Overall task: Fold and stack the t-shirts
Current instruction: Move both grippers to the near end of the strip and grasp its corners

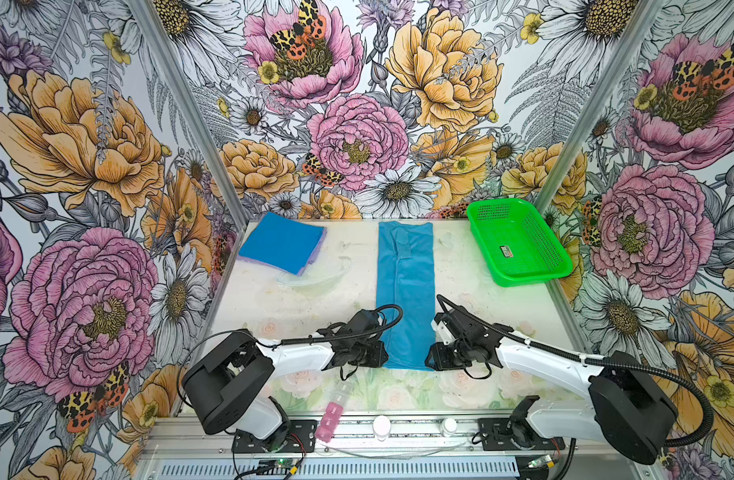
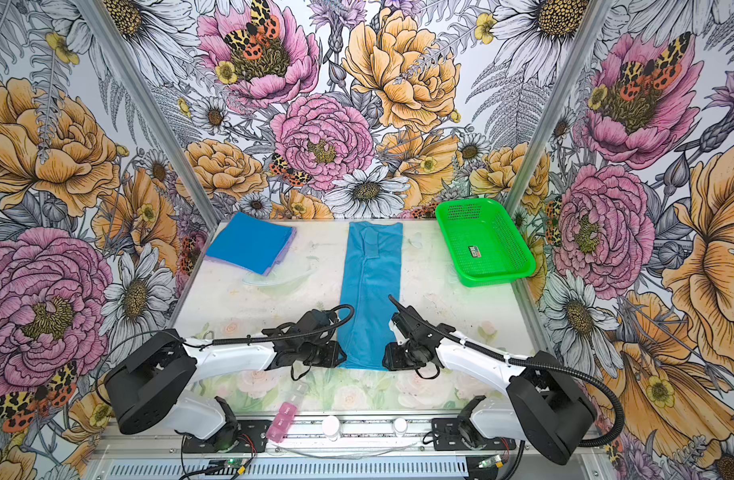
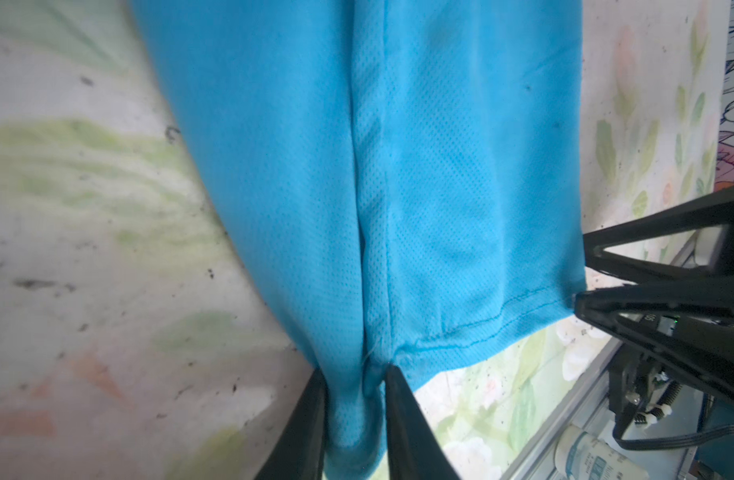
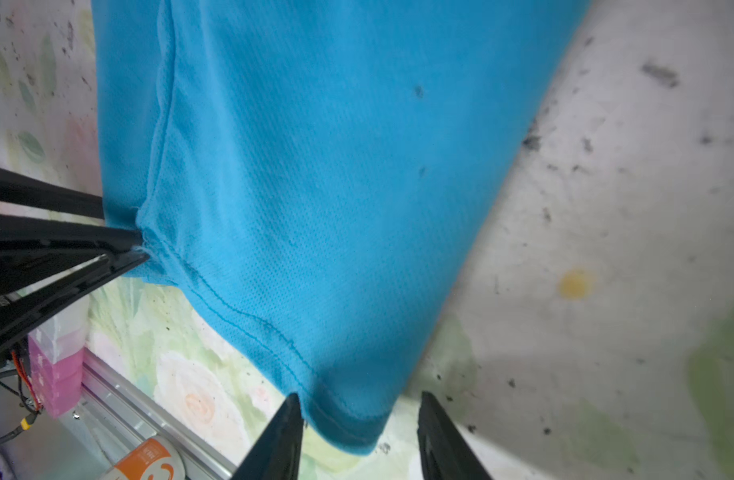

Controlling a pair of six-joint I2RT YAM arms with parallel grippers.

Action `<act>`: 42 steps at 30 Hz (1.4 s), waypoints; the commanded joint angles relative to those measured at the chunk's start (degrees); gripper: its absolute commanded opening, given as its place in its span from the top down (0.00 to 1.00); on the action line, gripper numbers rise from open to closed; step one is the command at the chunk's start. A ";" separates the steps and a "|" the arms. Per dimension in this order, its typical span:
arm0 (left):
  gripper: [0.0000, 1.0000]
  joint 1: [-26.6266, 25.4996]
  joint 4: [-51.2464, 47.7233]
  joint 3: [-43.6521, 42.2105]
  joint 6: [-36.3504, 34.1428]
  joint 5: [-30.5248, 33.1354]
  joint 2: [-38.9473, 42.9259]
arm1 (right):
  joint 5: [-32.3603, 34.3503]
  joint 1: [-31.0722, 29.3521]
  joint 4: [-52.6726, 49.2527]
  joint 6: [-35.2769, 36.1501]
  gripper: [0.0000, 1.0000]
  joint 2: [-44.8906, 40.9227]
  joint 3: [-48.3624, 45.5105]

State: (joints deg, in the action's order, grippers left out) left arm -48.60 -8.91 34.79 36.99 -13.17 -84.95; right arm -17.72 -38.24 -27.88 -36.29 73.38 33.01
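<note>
Floral tabletop point(image 1: 274, 316), teal-blue t-shirt point(image 1: 405, 291) in a long strip: left gripper point(image 3: 354, 370) pinches one hem corner, right gripper point(image 4: 359, 394) straddles the other with jaws half open; clamp both firmly before lifting evenly

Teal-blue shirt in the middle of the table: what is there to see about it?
The teal-blue t-shirt is fine-mesh, sporty-looking cloth folded into a long narrow strip. It lies flat on the table, running from the back edge toward the robot. A fold edge runs along its length, and a stitched hem ends it near the arms. The left gripper pinches one hem corner, bunching it. The right gripper straddles the other corner, jaws not closed.
</note>
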 commanded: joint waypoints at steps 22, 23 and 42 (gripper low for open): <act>0.85 -0.07 -5.49 -3.53 -0.32 2.65 0.48 | 2.95 -0.78 2.04 -3.87 0.97 -3.01 -3.56; 0.91 -0.09 -5.33 -3.41 -0.34 2.56 0.04 | 3.08 -0.71 1.93 -3.94 0.97 -3.19 -3.67; 1.00 -0.04 -5.25 -4.73 -0.25 0.73 0.31 | -2.29 6.35 2.30 -2.23 0.71 -11.76 -8.36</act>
State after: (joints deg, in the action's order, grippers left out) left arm -48.84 -9.58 32.14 37.17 -11.99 -82.98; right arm -18.74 -32.01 -25.98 -39.44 62.59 24.47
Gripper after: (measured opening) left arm 0.050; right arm 0.250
